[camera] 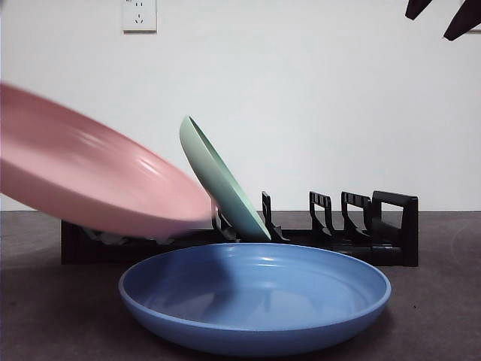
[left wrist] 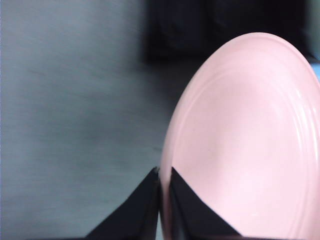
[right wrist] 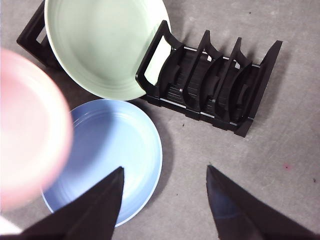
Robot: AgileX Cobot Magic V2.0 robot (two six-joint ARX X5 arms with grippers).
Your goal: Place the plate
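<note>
My left gripper (left wrist: 164,172) is shut on the rim of a pink plate (left wrist: 245,140) and holds it in the air. In the front view the pink plate (camera: 90,177) is blurred and tilted at the left, above the black dish rack (camera: 376,226). It also shows blurred in the right wrist view (right wrist: 30,130). A green plate (camera: 218,180) leans in a slot of the rack (right wrist: 215,85); it shows in the right wrist view too (right wrist: 100,45). My right gripper (right wrist: 165,172) is open and empty, high above the table, with its tips at the top right corner (camera: 443,13).
A blue plate (camera: 255,297) lies flat on the dark table in front of the rack, also seen in the right wrist view (right wrist: 112,150). Several rack slots to the right of the green plate hold nothing. A wall socket (camera: 139,15) is on the white wall.
</note>
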